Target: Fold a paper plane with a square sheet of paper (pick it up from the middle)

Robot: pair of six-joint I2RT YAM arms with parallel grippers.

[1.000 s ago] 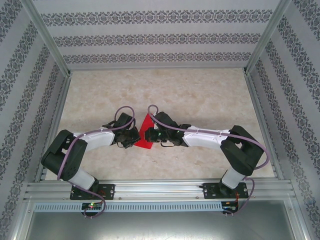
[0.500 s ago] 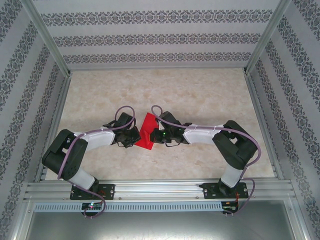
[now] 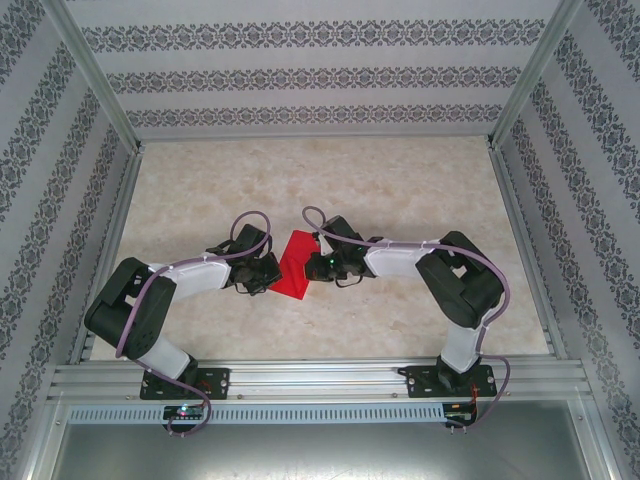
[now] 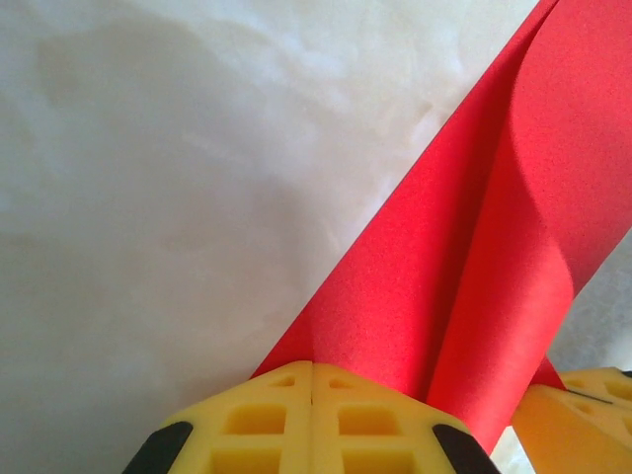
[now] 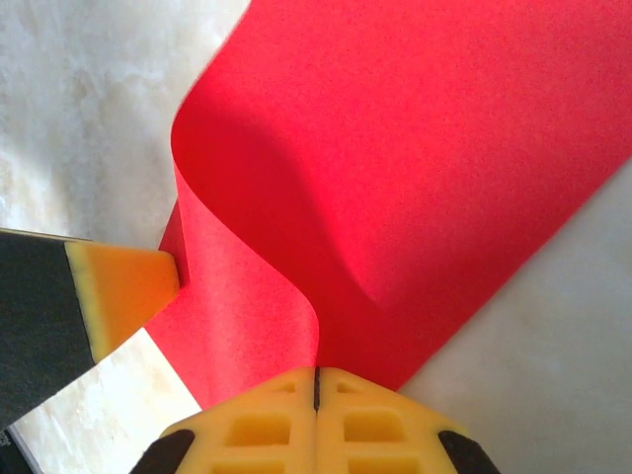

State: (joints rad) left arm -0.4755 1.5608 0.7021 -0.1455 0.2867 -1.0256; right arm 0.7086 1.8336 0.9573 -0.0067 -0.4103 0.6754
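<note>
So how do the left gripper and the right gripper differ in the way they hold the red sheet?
The left gripper reaches the square sheet of paper from its left side, the right gripper from its right. In the wrist views, the sheet's curl rises right of the left gripper, left of the right gripper. Both are shut on it.

One square sheet of paper (image 3: 292,274) (bright red), one left gripper (image 4: 312,377), one right gripper (image 5: 316,381).

No words, numbers, brands or signs are showing legibly anywhere; the square sheet of paper (image 3: 292,275) is showing plain red, and the walls (image 3: 320,78) are carrying only a repeating ornamental pattern.
</note>
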